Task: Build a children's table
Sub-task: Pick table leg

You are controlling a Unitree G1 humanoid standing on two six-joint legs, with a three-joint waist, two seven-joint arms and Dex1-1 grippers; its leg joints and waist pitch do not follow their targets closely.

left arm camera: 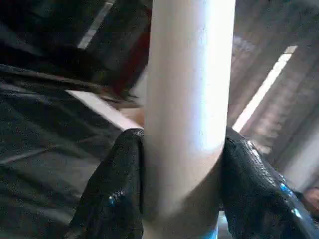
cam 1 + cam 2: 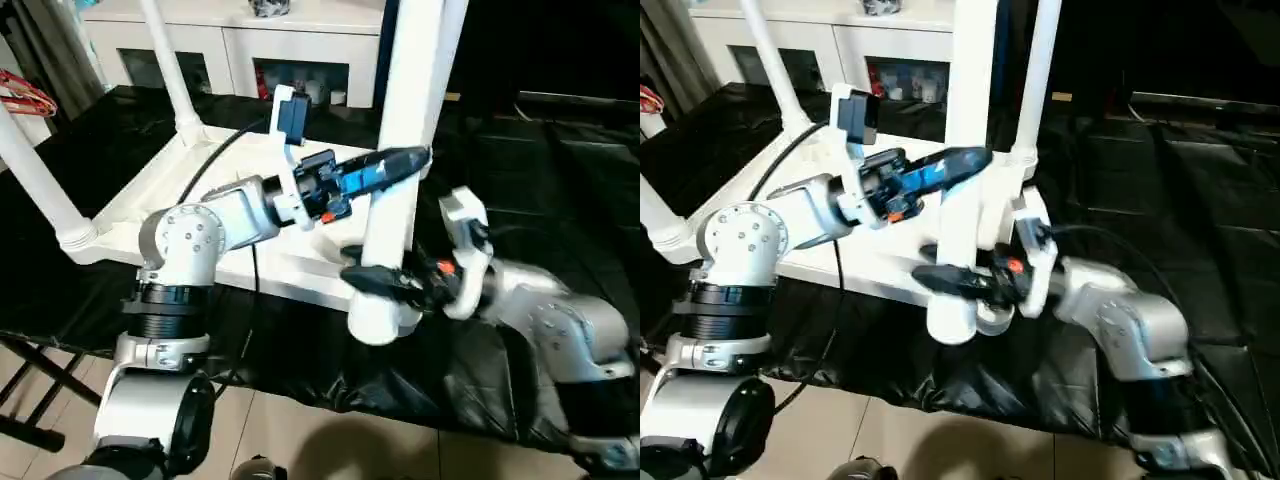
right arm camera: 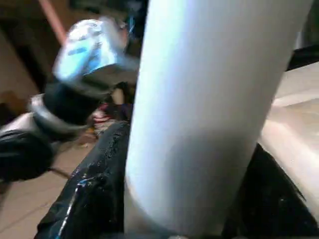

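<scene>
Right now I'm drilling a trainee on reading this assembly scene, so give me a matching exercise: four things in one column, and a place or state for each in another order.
Things:
1. left gripper
2. right gripper
3. black sheet
4. white cabinet

Places or states:
A. spread under the upturned tabletop
B. fingers around the near leg, higher up
C. stands behind the work, glass doors facing us
D. fingers around the near leg, low by its corner socket

Pairs: 1-B, 2-D, 3-A, 4-C
</scene>
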